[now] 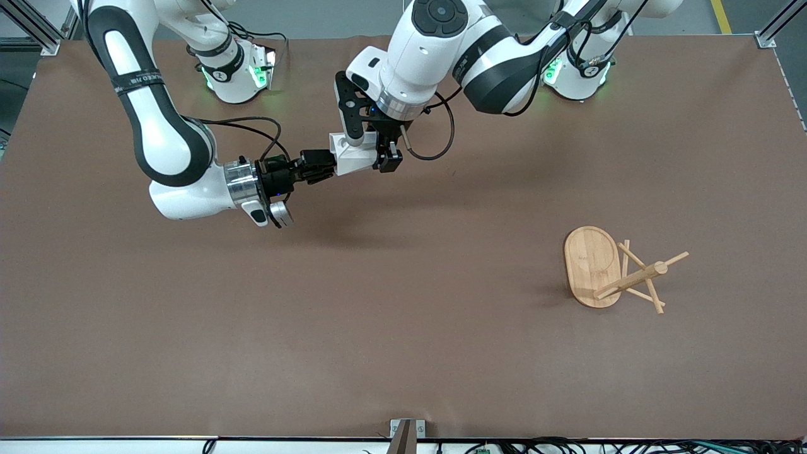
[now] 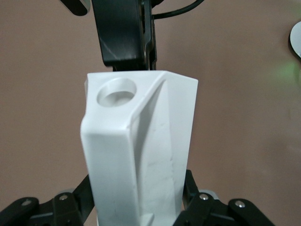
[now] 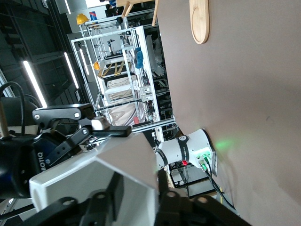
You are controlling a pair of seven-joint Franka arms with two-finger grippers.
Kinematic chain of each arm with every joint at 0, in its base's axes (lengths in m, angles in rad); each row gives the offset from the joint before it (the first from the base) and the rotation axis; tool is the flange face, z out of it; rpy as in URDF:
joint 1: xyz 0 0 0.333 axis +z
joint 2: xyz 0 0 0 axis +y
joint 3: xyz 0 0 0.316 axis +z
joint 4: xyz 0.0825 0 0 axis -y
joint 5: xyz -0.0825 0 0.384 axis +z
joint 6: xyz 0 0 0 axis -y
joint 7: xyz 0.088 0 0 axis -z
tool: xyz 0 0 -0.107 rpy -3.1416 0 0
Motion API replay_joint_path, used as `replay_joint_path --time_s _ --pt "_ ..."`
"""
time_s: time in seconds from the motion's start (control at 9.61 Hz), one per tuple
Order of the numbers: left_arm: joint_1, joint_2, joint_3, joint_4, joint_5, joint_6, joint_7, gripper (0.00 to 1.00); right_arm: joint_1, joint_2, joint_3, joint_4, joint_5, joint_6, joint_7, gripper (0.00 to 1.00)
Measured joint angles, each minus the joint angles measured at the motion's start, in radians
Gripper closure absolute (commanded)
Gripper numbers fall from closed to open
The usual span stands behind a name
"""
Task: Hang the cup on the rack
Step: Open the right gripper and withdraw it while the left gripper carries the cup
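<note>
The white faceted cup (image 1: 348,156) hangs in the air over the brown table, held by my left gripper. My right gripper (image 1: 325,166) is opening at one end of it, with one finger inside the mouth (image 3: 111,188). My left gripper (image 1: 369,149) is closed on the other end, a finger on each side (image 2: 190,184). The handle's round hole (image 2: 116,91) shows in the left wrist view, with the right gripper's fingers (image 2: 123,37) past it. The bamboo rack (image 1: 606,268) stands upright toward the left arm's end, base flat on the table, pegs pointing sideways.
The rack's oval base (image 3: 199,20) shows in the right wrist view. Brown table surface (image 1: 403,328) stretches wide between the cup and the rack. The arm bases (image 1: 236,75) stand along the table's edge farthest from the front camera.
</note>
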Motion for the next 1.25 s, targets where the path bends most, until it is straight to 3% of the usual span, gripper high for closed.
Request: replay_joint_path --time_s 0.21,0.42,0.62,0.83,1.25 --pt "0.003 0.000 0.002 0.001 0.003 0.000 0.003 0.87 -0.003 -0.021 -0.006 0.000 -0.003 -0.005 0.017 0.00" --pt "0.005 0.000 0.004 0.001 0.034 0.000 0.004 0.90 -0.043 -0.054 -0.016 0.008 -0.129 -0.007 0.035 0.00" --pt "0.014 0.000 0.008 0.001 0.041 0.000 0.004 0.90 -0.141 -0.090 -0.023 0.053 -0.352 -0.027 0.087 0.00" --pt "0.035 0.001 0.011 0.001 0.041 -0.001 0.002 0.90 -0.214 -0.116 -0.028 0.167 -0.633 -0.054 0.196 0.00" --pt "0.139 0.002 0.013 0.001 0.041 -0.014 0.002 0.93 -0.263 -0.142 -0.031 0.315 -1.211 -0.009 0.366 0.00"
